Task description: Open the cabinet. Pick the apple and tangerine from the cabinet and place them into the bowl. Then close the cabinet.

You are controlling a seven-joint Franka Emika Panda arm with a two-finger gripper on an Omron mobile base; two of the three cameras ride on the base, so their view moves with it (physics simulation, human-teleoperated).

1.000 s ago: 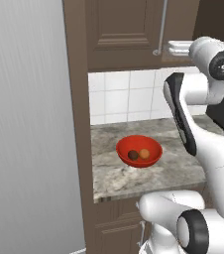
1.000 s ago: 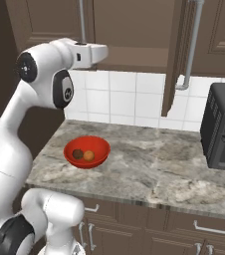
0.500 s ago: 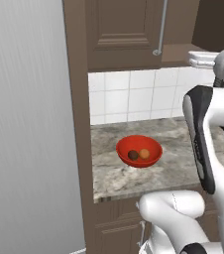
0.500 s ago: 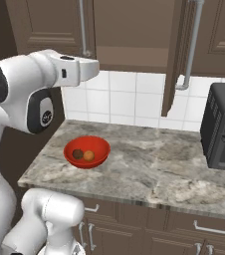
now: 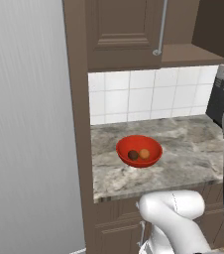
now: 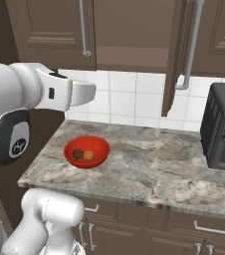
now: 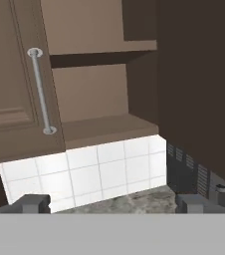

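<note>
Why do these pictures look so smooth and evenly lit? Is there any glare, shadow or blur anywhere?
Left base view: flat, even light, a soft sheen on the bowl, the apple and tangerine sharp inside it. Right base view: the open cabinet interior is dim, the tiles bright. Hand view: no blur; deep shade behind the door edge, and the handle gleams faintly.

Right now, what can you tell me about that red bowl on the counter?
The bowl is wide, shallow, round and glossy red, like glazed ceramic or plastic. It sits upright on the grey marbled countertop, near its left end, below the wall cabinet. Inside, side by side, lie a dark red apple and an orange tangerine.
</note>
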